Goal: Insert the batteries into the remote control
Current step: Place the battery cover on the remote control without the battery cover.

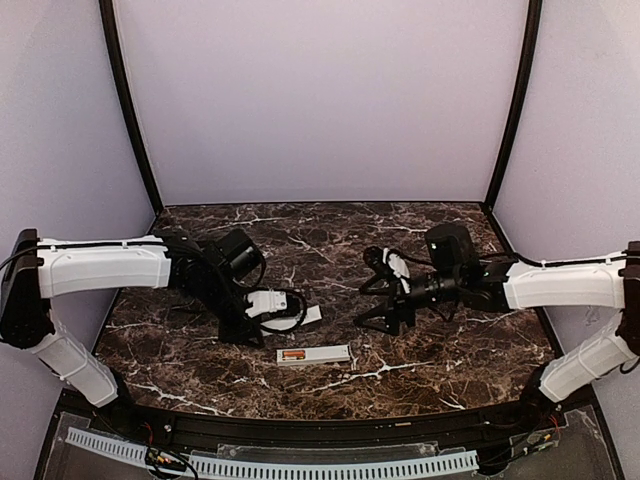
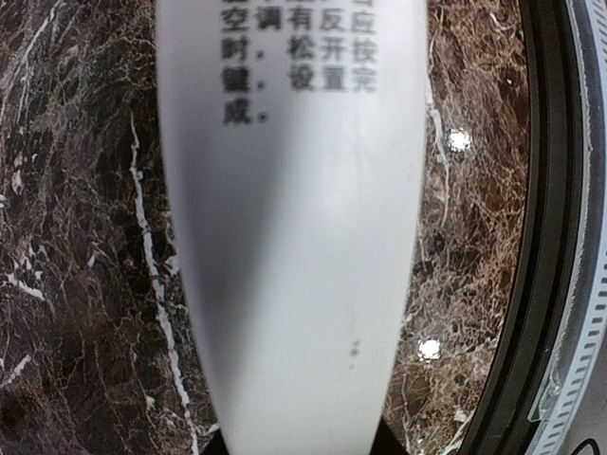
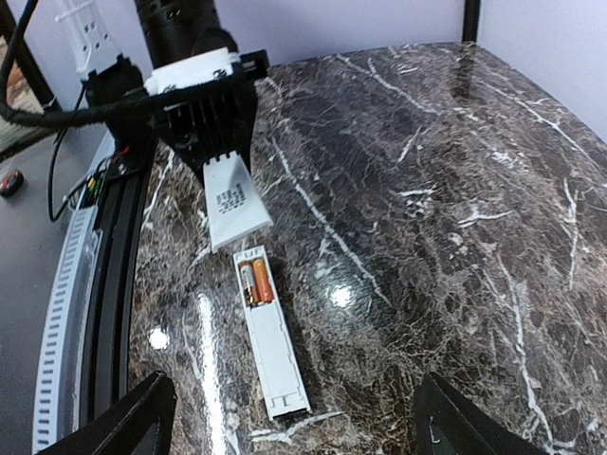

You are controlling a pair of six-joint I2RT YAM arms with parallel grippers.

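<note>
The white remote control (image 1: 313,355) lies back-up on the marble near the front edge; it also shows in the right wrist view (image 3: 275,346). Two orange-red batteries (image 3: 256,282) sit side by side in its open recess at the left end (image 1: 292,355). My left gripper (image 1: 285,318) is shut on the flat white cover strip (image 1: 308,316), held just behind the remote's left end. The strip, printed with characters, fills the left wrist view (image 2: 294,237) and shows in the right wrist view (image 3: 234,201). My right gripper (image 1: 378,290) is open and empty, right of and behind the remote.
The dark marble table (image 1: 450,350) has a black raised rim (image 1: 330,425) along its front edge, seen also in the left wrist view (image 2: 541,237). Purple walls enclose the back and sides. A white perforated strip (image 1: 300,467) runs below the rim.
</note>
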